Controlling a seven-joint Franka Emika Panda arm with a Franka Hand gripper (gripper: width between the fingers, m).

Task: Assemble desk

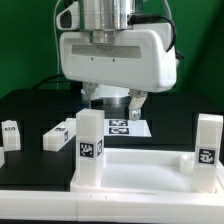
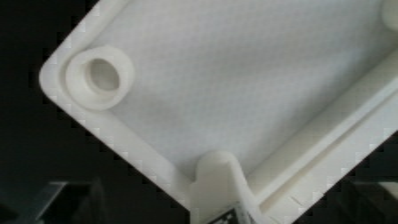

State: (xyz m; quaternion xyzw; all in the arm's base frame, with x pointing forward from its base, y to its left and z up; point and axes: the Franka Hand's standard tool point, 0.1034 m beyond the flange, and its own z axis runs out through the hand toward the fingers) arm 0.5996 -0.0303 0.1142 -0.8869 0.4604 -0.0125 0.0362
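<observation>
White loose leg [image 1: 58,133] lies on its side, off to the exterior view's left of the gripper [image 1: 112,100], which hangs wide open and empty above the desk tray [image 1: 140,165].

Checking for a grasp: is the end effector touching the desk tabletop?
Apart. The exterior view shows the marker board and dark table lying between the tabletop far rim and the open end effector.
</observation>
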